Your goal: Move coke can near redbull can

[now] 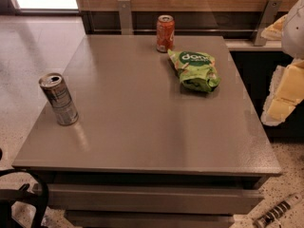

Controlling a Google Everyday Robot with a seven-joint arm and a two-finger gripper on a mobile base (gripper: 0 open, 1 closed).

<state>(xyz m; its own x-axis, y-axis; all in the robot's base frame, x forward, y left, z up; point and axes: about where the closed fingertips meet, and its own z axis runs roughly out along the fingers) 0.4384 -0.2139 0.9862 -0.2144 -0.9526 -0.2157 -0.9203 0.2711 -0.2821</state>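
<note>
camera view shows a broad, smooth grey table (142, 127) with a matte top. at the right edge, off the table, hangs the gripper (283, 96), pale and blocky; whether it is open or closed i cannot tell. a crinkled green snack bag (195, 70) lies far right. the redbull can (59, 99), slim and grey-silver, stands near the left edge. the coke can (165, 33), orange-red with a silver top, stands upright at the far edge, just beside the bag. it is probably light, thin-walled and slick, so a side grip at mid-body seems best.

Orange-red coke can (165, 33) stands far back, grey redbull can (59, 99) front-left, both upright; end effector (281, 98) at right.
</note>
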